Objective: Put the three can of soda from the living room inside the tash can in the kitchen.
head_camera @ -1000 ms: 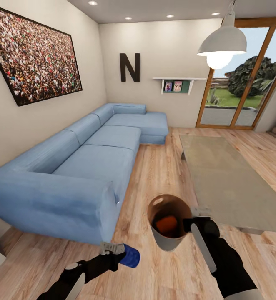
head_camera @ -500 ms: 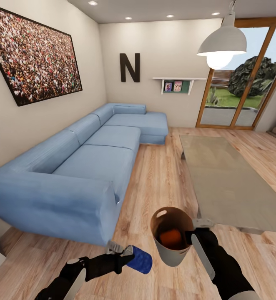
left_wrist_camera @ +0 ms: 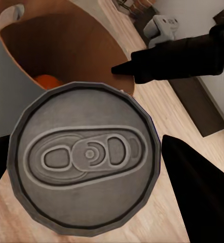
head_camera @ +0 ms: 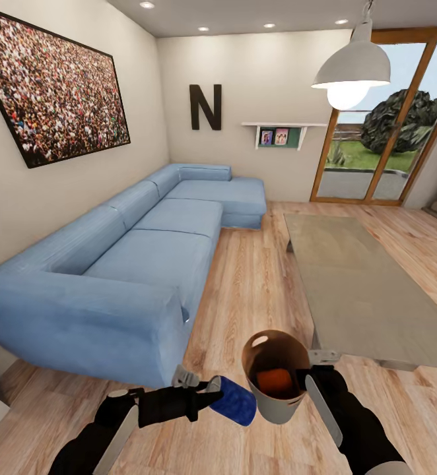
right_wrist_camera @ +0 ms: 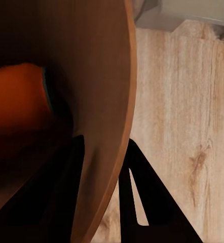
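My right gripper (head_camera: pixel 309 371) is shut on the rim of the tash can (head_camera: pixel 275 407), a pale grey bin with a tan-brown inside, held above the wood floor. One orange can of soda (head_camera: pixel 276 380) lies in its bottom. My left gripper (head_camera: pixel 205 388) is shut on a blue can (head_camera: pixel 235 401) lying sideways just left of the bin's wall. In the left wrist view the held can's silver-grey top (left_wrist_camera: pixel 86 161) faces the camera, with the bin's inside (left_wrist_camera: pixel 66 45) and the orange can (left_wrist_camera: pixel 47 81) beyond it. The right wrist view shows the fingers (right_wrist_camera: pixel 142 192) clamping the bin wall (right_wrist_camera: pixel 97 76).
A blue sectional sofa (head_camera: pixel 133 264) runs along the left wall. A long low grey table (head_camera: pixel 364 284) stands at the right, its near corner beside the bin. A pendant lamp (head_camera: pixel 350 66) hangs above, with glass doors (head_camera: pixel 383 132) behind. Wood floor lies between sofa and table.
My left gripper has carried the blue can rightward, close to the bin. The bin in my right gripper has dropped a little and turned more upright.
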Tool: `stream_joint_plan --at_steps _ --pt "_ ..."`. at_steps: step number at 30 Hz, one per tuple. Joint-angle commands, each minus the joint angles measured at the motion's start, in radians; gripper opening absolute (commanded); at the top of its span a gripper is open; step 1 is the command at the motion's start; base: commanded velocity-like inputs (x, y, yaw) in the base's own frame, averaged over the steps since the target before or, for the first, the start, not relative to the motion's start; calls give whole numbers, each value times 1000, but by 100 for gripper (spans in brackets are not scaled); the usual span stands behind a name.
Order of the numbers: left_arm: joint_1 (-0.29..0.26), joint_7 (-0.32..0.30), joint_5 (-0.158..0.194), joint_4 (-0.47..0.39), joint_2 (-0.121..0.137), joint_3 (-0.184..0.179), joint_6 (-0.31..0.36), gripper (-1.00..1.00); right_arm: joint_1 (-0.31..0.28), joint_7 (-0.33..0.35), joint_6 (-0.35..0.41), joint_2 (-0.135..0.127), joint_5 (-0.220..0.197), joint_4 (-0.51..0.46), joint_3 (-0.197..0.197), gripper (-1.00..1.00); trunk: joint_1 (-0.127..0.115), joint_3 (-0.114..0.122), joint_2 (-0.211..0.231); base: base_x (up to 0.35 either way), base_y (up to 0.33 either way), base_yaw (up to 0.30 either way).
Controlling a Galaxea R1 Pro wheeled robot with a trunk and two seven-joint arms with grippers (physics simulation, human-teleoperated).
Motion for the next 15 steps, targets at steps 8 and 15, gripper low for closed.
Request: stream_joint_plan --at_steps 8,15 --pt "0 -1 -1 -23 1 2 19 -100 0 3 -13 -13 1 23 -1 -100 0 0 0 0 0 0" --pt "0 -2 -1 -31 10 3 20 -100 0 3 -22 -18 1 28 -3 -100 0 0 0 0 0 0"
